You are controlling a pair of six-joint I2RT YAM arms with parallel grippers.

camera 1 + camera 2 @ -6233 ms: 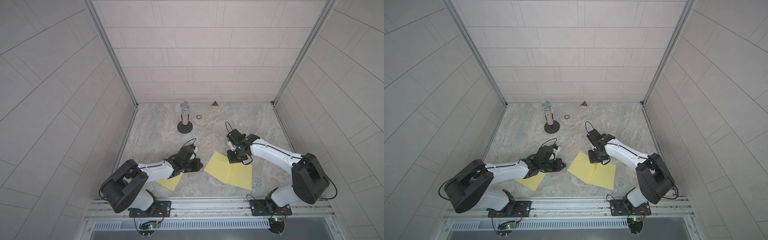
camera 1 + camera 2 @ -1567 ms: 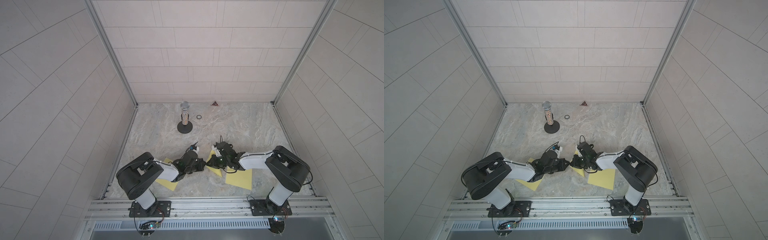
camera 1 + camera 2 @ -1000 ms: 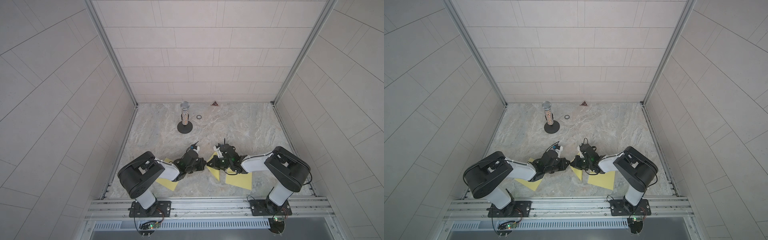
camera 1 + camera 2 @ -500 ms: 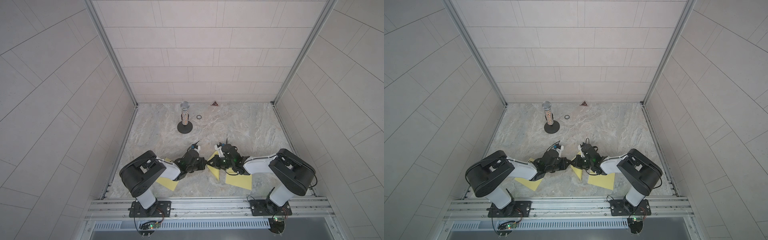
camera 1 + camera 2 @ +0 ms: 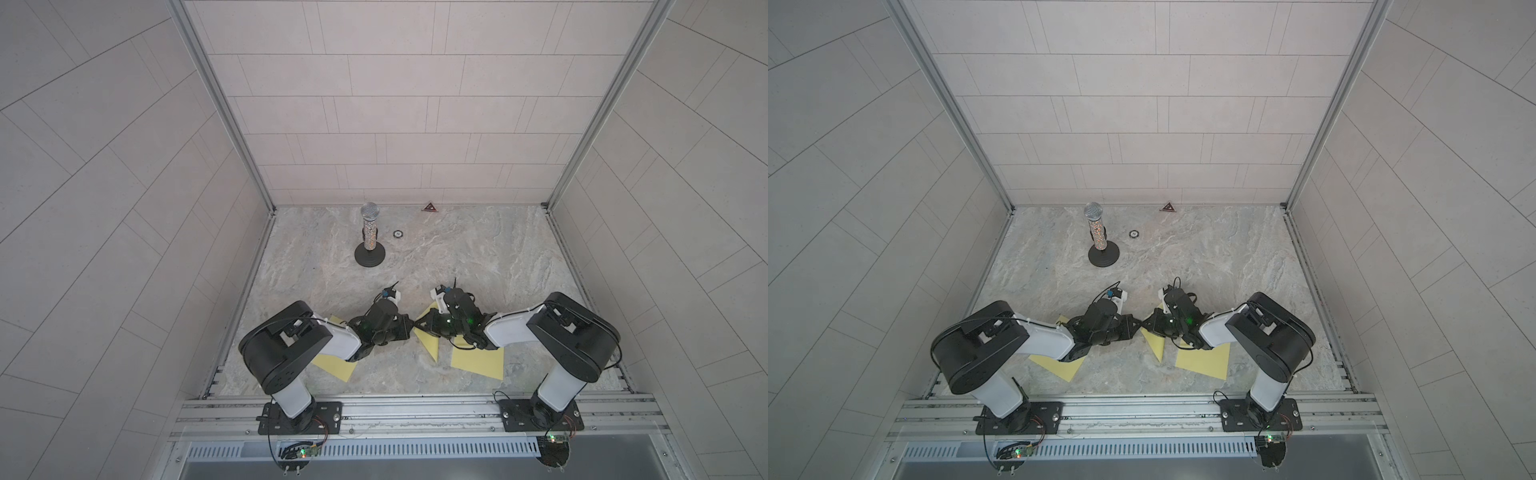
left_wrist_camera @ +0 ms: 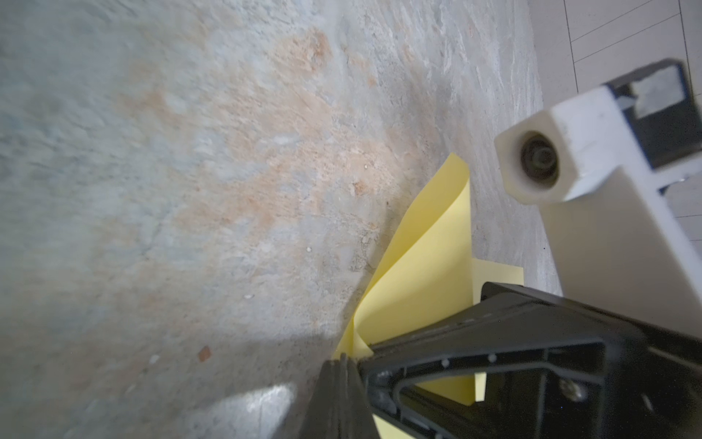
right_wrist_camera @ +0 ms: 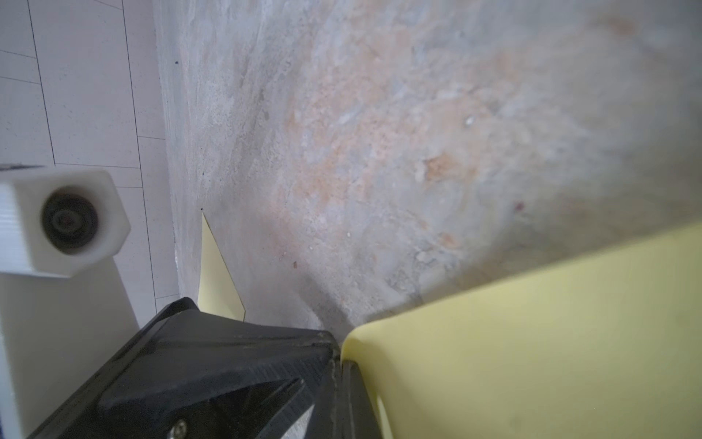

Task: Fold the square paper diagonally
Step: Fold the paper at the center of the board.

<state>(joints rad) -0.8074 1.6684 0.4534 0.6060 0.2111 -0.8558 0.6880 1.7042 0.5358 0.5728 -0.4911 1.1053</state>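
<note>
The square paper point(image 5: 478, 361) point(image 5: 1204, 359) is yellow and lies at the front of the marble table. One part of it is lifted and bent over in a pointed flap point(image 5: 430, 347). My right gripper point(image 5: 419, 328) point(image 7: 338, 365) is shut on the paper's edge point(image 7: 513, 361), which curls out from the jaw tips. My left gripper point(image 5: 409, 328) point(image 6: 343, 361) is shut and low on the table. Its tip meets the right gripper's tip, right by the paper's bent corner point(image 6: 421, 273). I see nothing held between its jaws.
A second yellow sheet point(image 5: 334, 365) point(image 7: 214, 281) lies partly under my left arm. A microphone on a round black stand point(image 5: 369, 237) is at the back left, with a small ring point(image 5: 398, 234) and a dark triangle point(image 5: 429, 207) near the back wall. Tiled walls enclose three sides.
Since several seconds ago the right gripper has carried the paper's far corner leftward and forward to the left gripper. In the last second both grippers stayed shut, tip to tip, shifting only slightly.
</note>
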